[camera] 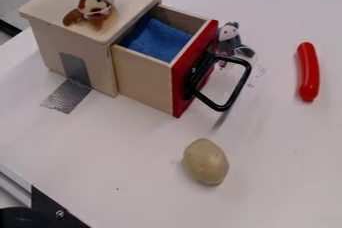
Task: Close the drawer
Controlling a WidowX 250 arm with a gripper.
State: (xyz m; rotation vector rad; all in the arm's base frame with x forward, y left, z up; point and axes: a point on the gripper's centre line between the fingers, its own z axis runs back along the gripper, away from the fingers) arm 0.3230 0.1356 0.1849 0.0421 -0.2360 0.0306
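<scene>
"Are my jaws released or clenched?"

"I can't tell, so I can't place the drawer (141,79) from them. It juts out of the wooden box (101,67)."

"How will it handle?"

"Light and stiff, I'd guess. I'd push squarely on the red front (179,87), or grip the black handle (239,88)."

"Any labels?"

"I can read no writing."

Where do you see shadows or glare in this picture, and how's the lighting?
Camera view: bright, fairly even light on the white table; a thin dark streak below the black handle, likely its shadow; shade inside the open drawer near the cabinet; small glossy highlights on the red sausage.
</scene>
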